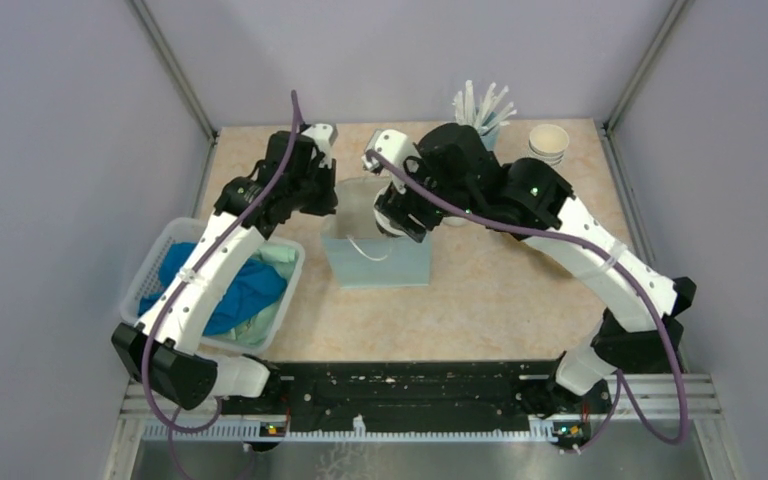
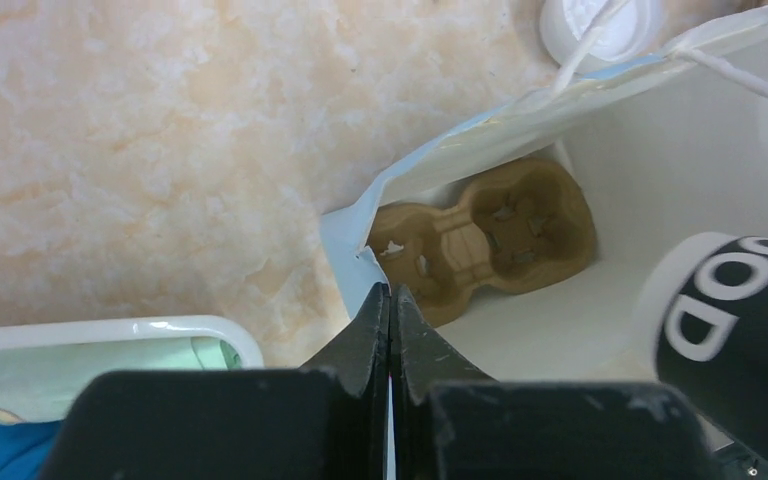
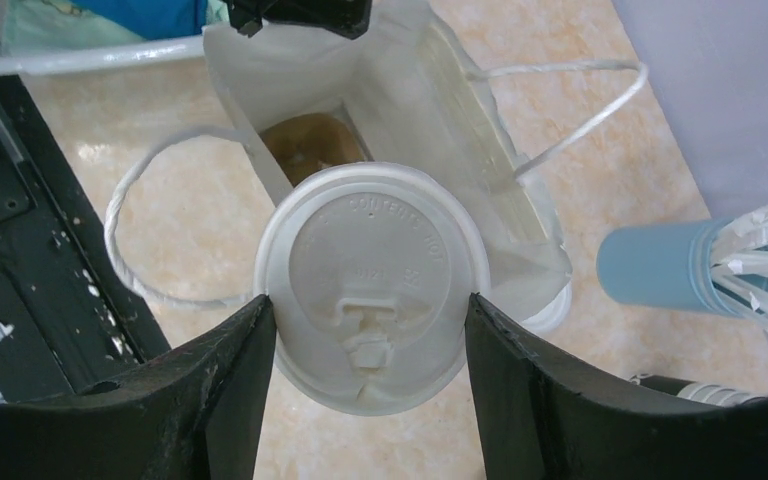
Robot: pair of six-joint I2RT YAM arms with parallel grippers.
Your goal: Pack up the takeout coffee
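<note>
The takeout coffee shows from above in the right wrist view as a white dome lid. Its dark body with white lettering shows in the left wrist view. My right gripper is shut on it, one finger on each side under the lid, and holds it over the open mouth of the light blue paper bag. A brown pulp cup carrier lies on the bag's floor. My left gripper is shut on the bag's left rim. In the top view the left gripper and the right gripper stand over the bag.
A white basket with blue and green cloths stands at the left. A blue holder of white sticks and a stack of lidless paper cups stand at the back right. A loose white lid lies behind the bag.
</note>
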